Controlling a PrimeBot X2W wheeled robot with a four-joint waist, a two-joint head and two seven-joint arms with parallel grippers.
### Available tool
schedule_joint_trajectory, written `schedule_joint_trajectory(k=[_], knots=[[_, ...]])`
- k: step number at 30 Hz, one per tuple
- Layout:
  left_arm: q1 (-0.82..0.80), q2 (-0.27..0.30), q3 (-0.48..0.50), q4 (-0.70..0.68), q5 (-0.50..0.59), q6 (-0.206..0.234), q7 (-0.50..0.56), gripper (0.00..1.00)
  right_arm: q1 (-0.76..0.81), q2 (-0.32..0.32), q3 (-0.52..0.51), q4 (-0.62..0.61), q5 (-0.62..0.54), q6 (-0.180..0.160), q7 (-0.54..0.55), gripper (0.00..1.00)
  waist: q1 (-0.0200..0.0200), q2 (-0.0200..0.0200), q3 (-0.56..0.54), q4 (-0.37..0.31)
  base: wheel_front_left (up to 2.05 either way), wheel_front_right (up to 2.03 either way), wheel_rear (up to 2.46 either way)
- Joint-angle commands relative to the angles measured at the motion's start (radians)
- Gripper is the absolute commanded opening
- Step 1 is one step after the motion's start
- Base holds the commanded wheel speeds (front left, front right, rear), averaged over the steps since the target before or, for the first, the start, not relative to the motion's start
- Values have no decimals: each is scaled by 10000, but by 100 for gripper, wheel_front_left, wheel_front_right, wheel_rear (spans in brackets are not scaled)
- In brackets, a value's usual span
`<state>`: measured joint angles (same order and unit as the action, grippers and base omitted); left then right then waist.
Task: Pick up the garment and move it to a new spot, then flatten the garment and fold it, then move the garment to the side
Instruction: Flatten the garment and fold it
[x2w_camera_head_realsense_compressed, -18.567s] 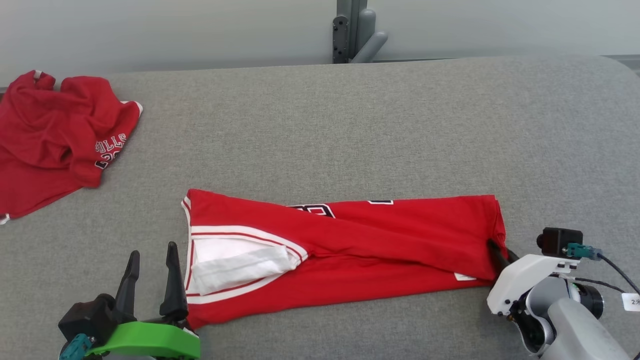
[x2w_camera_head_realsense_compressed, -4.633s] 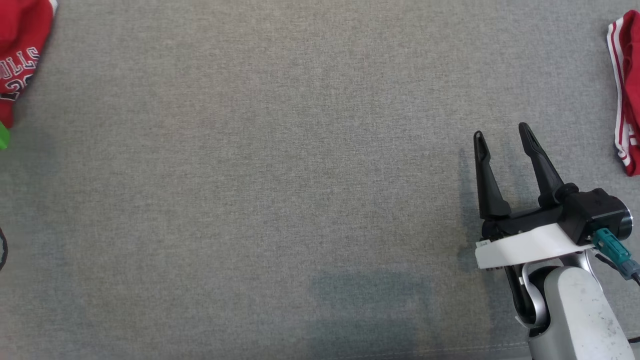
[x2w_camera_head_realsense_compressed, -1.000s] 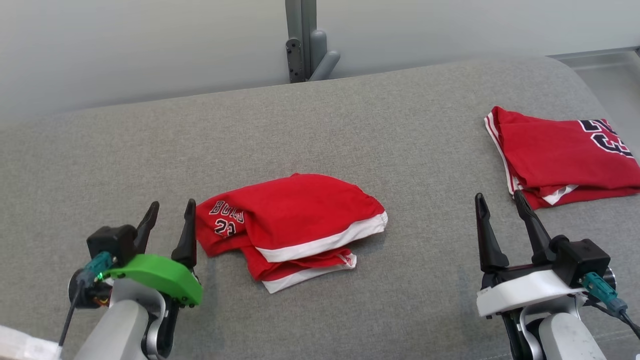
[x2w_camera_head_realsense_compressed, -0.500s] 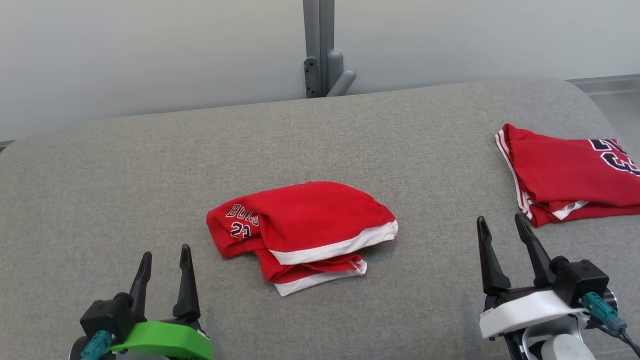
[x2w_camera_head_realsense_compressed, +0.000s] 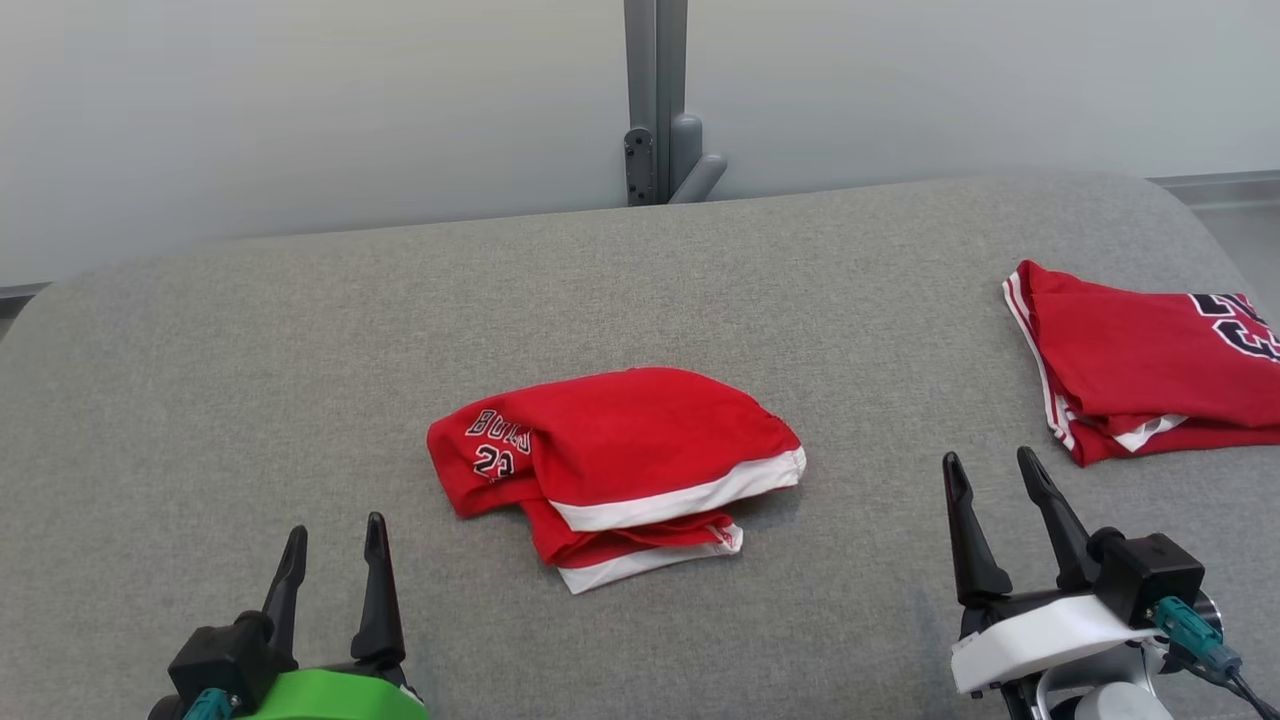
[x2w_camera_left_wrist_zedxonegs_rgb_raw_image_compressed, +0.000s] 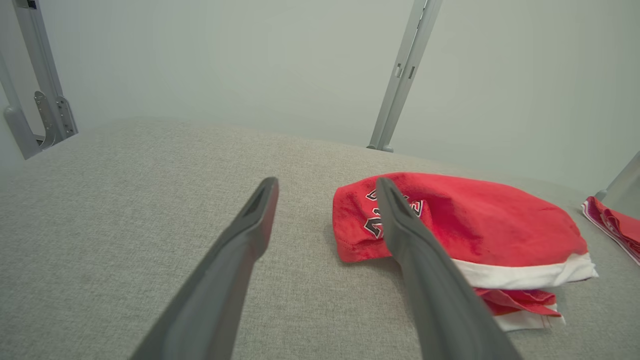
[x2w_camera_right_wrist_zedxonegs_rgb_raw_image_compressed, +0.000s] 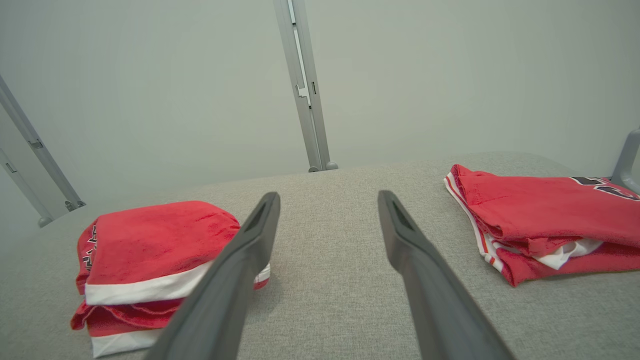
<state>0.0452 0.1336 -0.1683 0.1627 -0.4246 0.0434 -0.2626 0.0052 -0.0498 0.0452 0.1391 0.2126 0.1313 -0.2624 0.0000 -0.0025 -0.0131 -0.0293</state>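
On the grey cloth table (x2w_camera_head_realsense_compressed: 300, 330), the bunched red shorts with white trim (x2w_camera_head_realsense_compressed: 620, 440) lie in the middle, apart from the left gripper (x2w_camera_head_realsense_compressed: 333, 530) and right gripper (x2w_camera_head_realsense_compressed: 985, 460), both wide open and empty.

head looks down; both low wrist views share the garment (x2w_camera_head_realsense_compressed: 610, 450).
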Motion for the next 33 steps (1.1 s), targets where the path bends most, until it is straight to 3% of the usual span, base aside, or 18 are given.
schedule_joint_trajectory(k=[1,8,17,33], knots=[[96,-39,45,26,117,-71,-28,100,16,-18,9,38,0,-12,-25,100,0,25,21,27,0,0,0],[-144,-187,15,156,339,-258,-29,100,-433,-16,107,708,-32,-12,174,100,0,25,267,327,0,0,0],[-559,-381,-65,340,595,-503,-29,100,-1901,-120,599,2716,-259,-12,743,100,0,25,953,1004,0,0,0],[-869,-653,-181,696,939,-844,-29,100,-3619,-839,2659,4986,2087,-12,844,100,0,25,1264,1802,0,0,0]])
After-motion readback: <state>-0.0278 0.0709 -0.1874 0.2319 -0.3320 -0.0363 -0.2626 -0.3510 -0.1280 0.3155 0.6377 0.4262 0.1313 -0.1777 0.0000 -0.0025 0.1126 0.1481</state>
